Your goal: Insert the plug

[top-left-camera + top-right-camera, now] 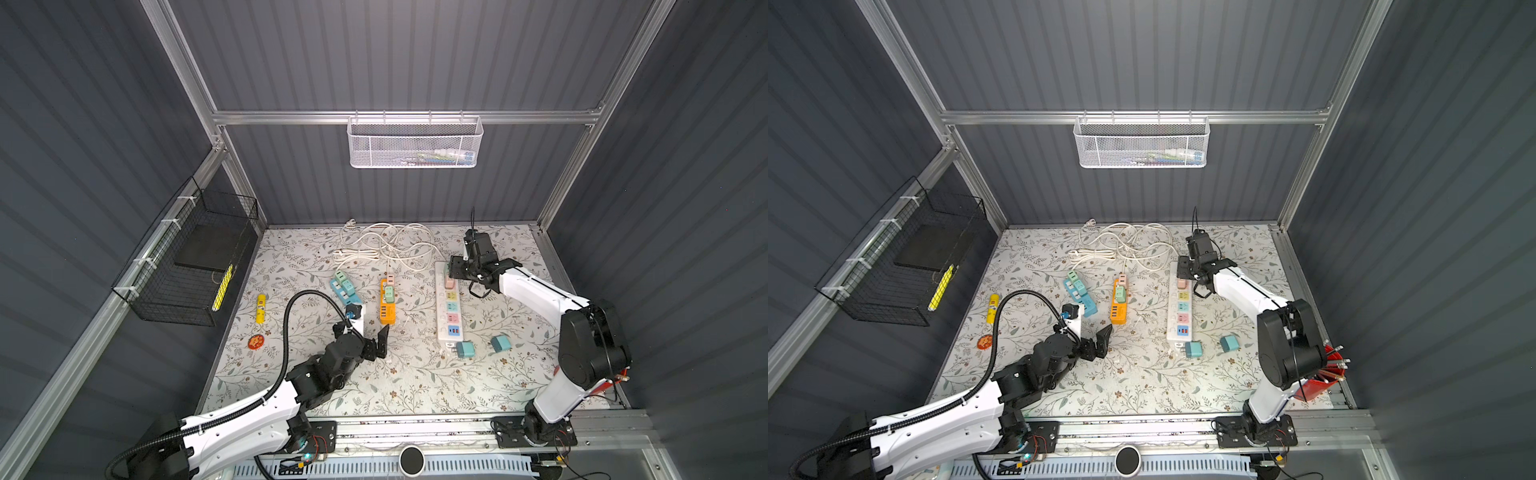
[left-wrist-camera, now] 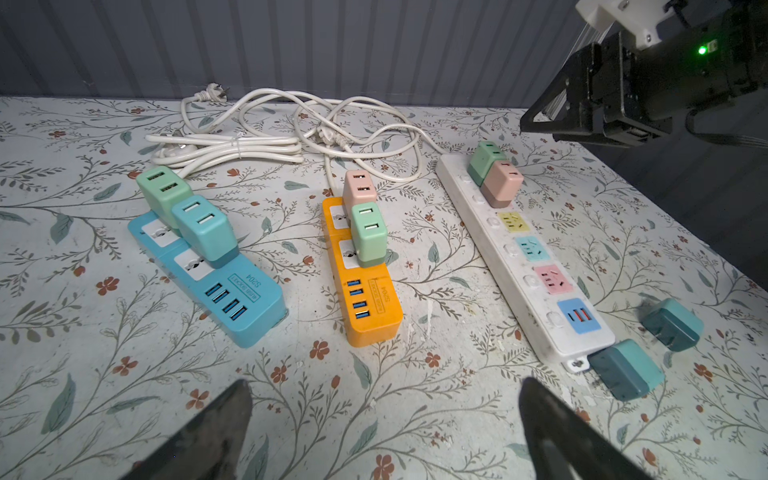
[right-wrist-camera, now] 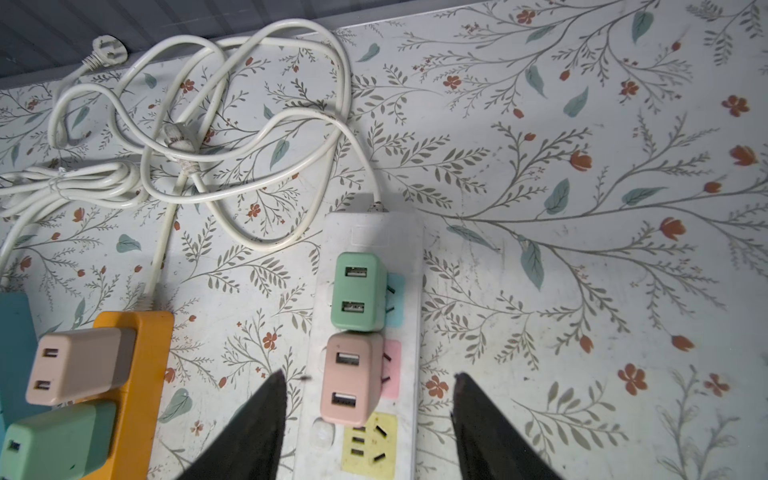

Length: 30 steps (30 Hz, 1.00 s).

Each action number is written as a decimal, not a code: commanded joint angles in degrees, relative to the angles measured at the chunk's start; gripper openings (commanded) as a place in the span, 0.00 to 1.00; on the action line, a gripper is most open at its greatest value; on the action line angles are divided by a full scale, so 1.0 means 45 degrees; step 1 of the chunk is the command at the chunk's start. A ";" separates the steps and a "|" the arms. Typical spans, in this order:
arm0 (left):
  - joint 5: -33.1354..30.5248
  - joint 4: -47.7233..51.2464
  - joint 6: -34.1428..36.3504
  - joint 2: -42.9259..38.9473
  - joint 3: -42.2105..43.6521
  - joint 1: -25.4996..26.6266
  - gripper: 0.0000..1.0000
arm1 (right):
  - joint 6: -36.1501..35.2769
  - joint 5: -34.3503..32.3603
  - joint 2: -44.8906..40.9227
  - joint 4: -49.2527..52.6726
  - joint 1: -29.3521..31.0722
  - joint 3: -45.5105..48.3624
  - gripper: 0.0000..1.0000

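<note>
Plug job is looking partly done, with two plugs waiting.
On the white power strip (image 1: 448,307), the green charger (image 3: 357,293) and pink charger (image 3: 353,378) are sitting in the far-end sockets. The right gripper (image 3: 370,374) is hovering over the pink one, jaws apart and gripping nothing. The left gripper (image 2: 384,381) is hanging wide open and empty. Two teal chargers (image 2: 625,368) (image 2: 673,324) are lying loose on the table (image 1: 415,374) beside the strip's near end.

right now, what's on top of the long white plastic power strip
A mint green boxy adapter and a pink boxy adapter stand plugged in at its cable end, mostly covering their sockets. The yellow socket, blue socket, pink socket and USB panel are bare.
</note>
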State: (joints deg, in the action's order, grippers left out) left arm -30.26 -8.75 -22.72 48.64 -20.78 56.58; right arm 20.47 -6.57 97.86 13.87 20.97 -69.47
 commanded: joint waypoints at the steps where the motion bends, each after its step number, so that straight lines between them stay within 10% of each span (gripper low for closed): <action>1: 0.0103 -0.0084 0.0098 0.0073 -0.0500 0.0010 1.00 | -0.0101 -0.0278 0.0691 0.0417 -0.0118 -0.0071 0.64; 14: 0.0184 -0.0437 0.0244 0.0228 -0.0324 0.0010 1.00 | 0.0670 -0.0409 0.0777 -0.0166 -0.0291 0.1264 0.64; 30: -0.1101 0.2930 -0.0605 0.0585 -0.3196 -0.0051 1.00 | 0.2612 0.0869 -0.5642 0.5738 0.1873 0.4168 0.70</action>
State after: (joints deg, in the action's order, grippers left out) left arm -33.12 -2.13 -23.81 50.17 -29.85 56.58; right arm 28.95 -5.17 72.97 30.22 26.44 -54.46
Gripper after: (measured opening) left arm 0.999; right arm 0.700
